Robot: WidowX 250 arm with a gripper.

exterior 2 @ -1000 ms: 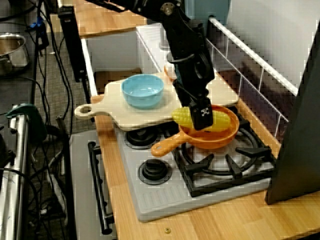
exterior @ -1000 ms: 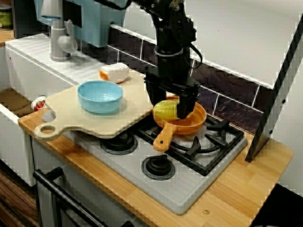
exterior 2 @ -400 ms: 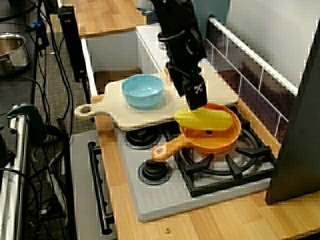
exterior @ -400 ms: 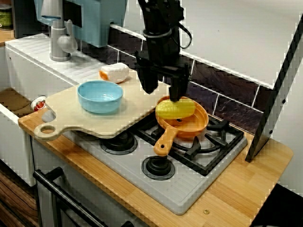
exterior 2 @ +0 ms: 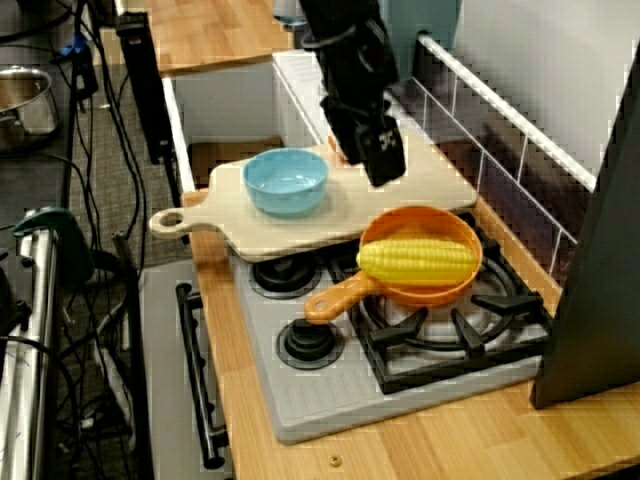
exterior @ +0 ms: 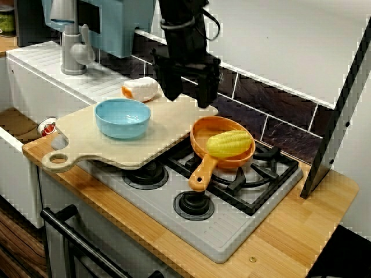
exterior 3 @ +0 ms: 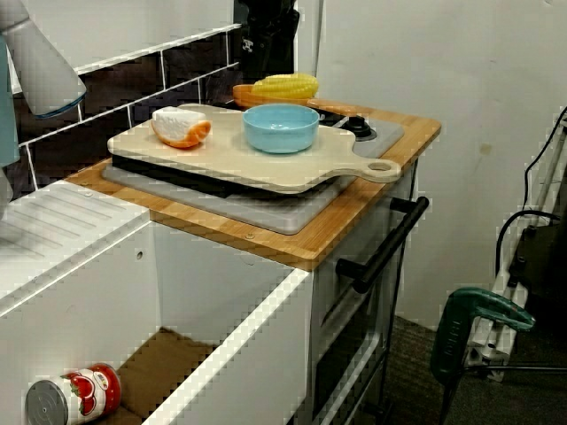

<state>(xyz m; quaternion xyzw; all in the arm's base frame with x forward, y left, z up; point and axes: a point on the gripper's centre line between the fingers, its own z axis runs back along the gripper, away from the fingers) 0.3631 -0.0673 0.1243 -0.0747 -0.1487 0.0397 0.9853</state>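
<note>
From the view across the stove, the end effector [exterior: 185,92] hangs over the far end of the cutting board [exterior: 87,145], fingers spread and nothing between them. The corn [exterior: 230,143] lies in the orange pan [exterior: 200,130], tilted with one end propped on the near rim, likely because the cob is nearly as long as the pan is wide. The pan sits on a burner grate of the stove [exterior: 232,226], its handle pointing toward the front edge. A blue bowl [exterior: 123,117] stands on the board, and a white-and-orange piece [exterior: 139,88] lies near its back edge.

From the view along the table, the end effector [exterior 2: 368,160] is clearly apart from the corn [exterior 2: 418,260], above and behind it. The board bridges the left burners and overlaps the pan's side.

From the view beside the sink, the arm [exterior 3: 266,35] rises behind the cob [exterior 3: 285,86]; its fingers cannot be made out here. A can [exterior 3: 75,398] lies in the sink [exterior 3: 221,354].
</note>
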